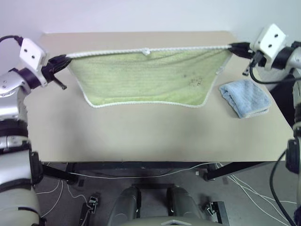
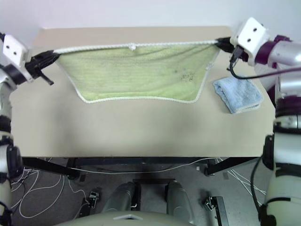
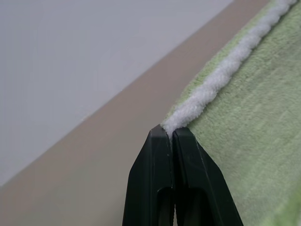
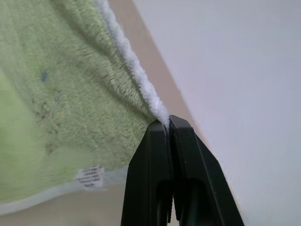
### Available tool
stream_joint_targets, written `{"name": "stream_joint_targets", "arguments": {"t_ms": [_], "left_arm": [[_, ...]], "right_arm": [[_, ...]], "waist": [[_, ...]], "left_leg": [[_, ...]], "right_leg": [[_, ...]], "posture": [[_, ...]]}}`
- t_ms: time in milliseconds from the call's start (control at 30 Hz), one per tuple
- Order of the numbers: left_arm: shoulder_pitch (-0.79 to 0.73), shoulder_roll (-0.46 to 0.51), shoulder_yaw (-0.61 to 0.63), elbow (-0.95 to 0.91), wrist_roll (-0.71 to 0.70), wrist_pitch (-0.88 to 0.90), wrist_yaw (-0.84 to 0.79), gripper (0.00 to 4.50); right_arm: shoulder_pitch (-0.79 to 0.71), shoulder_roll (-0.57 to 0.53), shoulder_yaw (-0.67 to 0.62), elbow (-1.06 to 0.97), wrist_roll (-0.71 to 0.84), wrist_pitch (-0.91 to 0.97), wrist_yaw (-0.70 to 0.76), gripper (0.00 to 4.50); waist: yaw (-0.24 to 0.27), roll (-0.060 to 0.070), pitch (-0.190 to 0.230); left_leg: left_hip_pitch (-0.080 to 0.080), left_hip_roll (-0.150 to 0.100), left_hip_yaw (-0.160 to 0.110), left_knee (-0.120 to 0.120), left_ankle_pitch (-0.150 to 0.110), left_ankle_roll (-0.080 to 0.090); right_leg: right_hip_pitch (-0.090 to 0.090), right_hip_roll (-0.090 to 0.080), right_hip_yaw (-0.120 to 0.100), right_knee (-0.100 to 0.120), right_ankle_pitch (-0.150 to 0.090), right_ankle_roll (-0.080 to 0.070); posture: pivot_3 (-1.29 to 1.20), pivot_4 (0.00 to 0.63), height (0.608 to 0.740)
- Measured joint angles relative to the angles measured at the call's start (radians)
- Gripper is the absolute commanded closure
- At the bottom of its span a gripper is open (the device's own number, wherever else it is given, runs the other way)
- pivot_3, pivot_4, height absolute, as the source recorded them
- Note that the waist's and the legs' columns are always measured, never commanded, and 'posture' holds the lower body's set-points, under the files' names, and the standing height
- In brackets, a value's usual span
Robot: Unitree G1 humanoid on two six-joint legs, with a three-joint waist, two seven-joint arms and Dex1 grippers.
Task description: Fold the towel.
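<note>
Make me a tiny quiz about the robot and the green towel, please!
1. True or false: both grippers pinch the towel at its top corners.
2. What lies on the table beside the towel's right side? A) a light blue towel B) a red cup C) a book
3. What colour is the towel's corded edging?

Key: 1 true: left gripper and right gripper hold it stretched. 2 A, the light blue towel. 3 white.

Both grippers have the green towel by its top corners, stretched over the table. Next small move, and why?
Probably carry both grippers forward and down together, laying the towel flat on the table. The left gripper and right gripper are each shut on a corner of the white corded edge, which is pulled taut, and the cloth hangs free between them. Stay clear of the blue towel on the right.
</note>
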Motion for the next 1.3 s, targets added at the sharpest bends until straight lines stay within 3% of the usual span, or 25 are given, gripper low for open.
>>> {"name": "stream_joint_targets", "arguments": {"t_ms": [133,333,500,667,800,933,1300], "left_arm": [[-0.116,-0.012,-0.021,0.127,0.061,-0.088,0.053,4.5],[-0.183,0.002,-0.023,0.187,0.103,-0.174,0.107,4.5],[-0.164,0.041,-0.011,0.17,0.084,-0.183,0.036,4.5],[0.197,0.13,0.057,-0.089,-0.121,-0.04,-0.366,4.5],[0.499,0.19,0.111,-0.35,-0.249,0.209,-0.479,4.5],[0.703,0.221,0.187,-0.556,-0.321,0.379,-0.486,4.5],[0.952,0.224,0.271,-0.836,-0.384,0.61,-0.425,4.5]], "right_arm": [[-0.105,0.01,0.019,0.137,-0.058,-0.082,-0.059,4.45],[-0.128,0.011,0.019,0.184,-0.075,-0.15,-0.071,4.45],[-0.085,-0.003,-0.01,0.111,-0.001,-0.137,0.04,4.45],[0.278,-0.079,-0.083,-0.249,0.235,0.1,0.297,4.45],[0.527,-0.141,-0.146,-0.542,0.383,0.333,0.365,4.45],[0.697,-0.189,-0.214,-0.749,0.495,0.523,0.398,4.45],[0.946,-0.213,-0.259,-1.008,0.623,0.78,0.422,4.45]], "waist": [[-0.001,0.0,0.0],[-0.002,0.0,0.0],[-0.003,0.0,0.0],[-0.014,0.001,0.0],[-0.019,0.002,0.0],[-0.016,0.002,0.0],[0.003,0.001,0.0]], "left_leg": [[-0.011,0.0,0.001,0.003,0.002,-0.003],[-0.011,0.0,0.002,0.003,0.002,-0.003],[-0.011,0.0,0.002,0.003,0.002,-0.003],[-0.011,0.0,0.002,0.004,0.002,-0.003],[-0.011,0.001,0.0,0.006,0.0,0.001],[-0.007,0.002,0.0,0.006,0.0,0.001],[-0.005,0.002,0.001,0.006,0.0,0.001]], "right_leg": [[-0.012,0.0,0.0,0.008,0.0,0.0],[-0.013,0.0,0.0,0.009,0.0,0.0],[-0.013,0.0,0.0,0.009,0.0,0.0],[-0.012,-0.002,-0.001,0.01,0.0,0.0],[-0.012,-0.002,-0.001,0.011,0.0,0.0],[-0.009,-0.003,-0.001,0.009,0.0,0.0],[-0.008,-0.004,-0.001,0.009,0.0,0.0]], "posture": [[0.0,0.15,0.74],[0.0,0.15,0.74],[0.0,0.15,0.74],[0.0,0.15,0.74],[0.0,0.15,0.74],[0.0,0.15,0.74],[0.0,0.15,0.74]]}}
